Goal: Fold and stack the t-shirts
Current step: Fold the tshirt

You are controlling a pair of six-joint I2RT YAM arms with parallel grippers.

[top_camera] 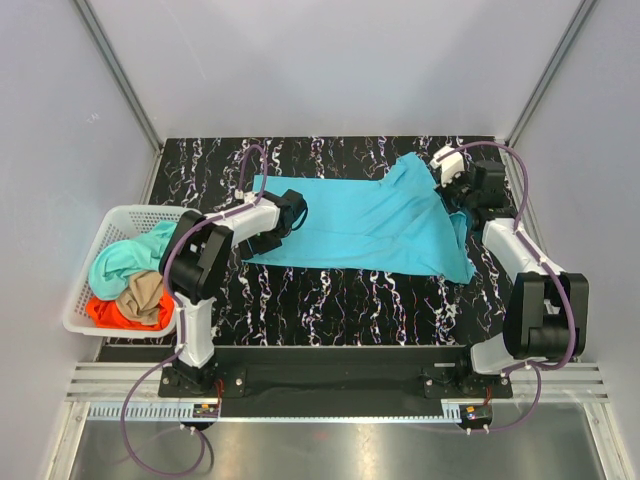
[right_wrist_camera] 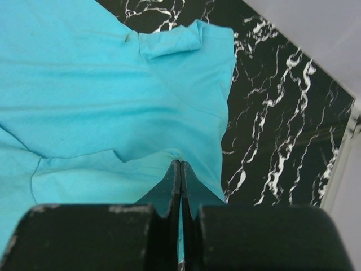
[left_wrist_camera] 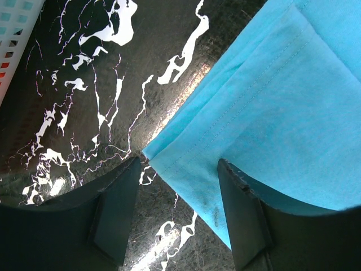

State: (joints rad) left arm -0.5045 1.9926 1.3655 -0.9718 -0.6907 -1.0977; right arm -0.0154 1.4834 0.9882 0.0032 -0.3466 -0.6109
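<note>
The black, white-veined marble-patterned tabletop [top_camera: 350, 300] carries a bright cyan soft cloth t-shirt [top_camera: 370, 225] spread across its middle from about ten to three o'clock, and a white plastic lattice basket [top_camera: 80, 290] sits at its nine o'clock edge.

Behind the matte black left tool [left_wrist_camera: 178, 165] and right tool [right_wrist_camera: 180, 165] run white links [top_camera: 196, 330], bulky black joints [top_camera: 200, 260] and purple cables [top_camera: 124, 425]

No legible text, label, brand, number or sign in any view. Cyan t-shirt [top_camera: 370, 225]: plain cloth, only stitched hems showing. Table [top_camera: 330, 300]: white veining on black, pattern only. Small coloured bits [top_camera: 205, 408] on near rail [top_camera: 330, 388], by arm bases: too small to read.
</note>
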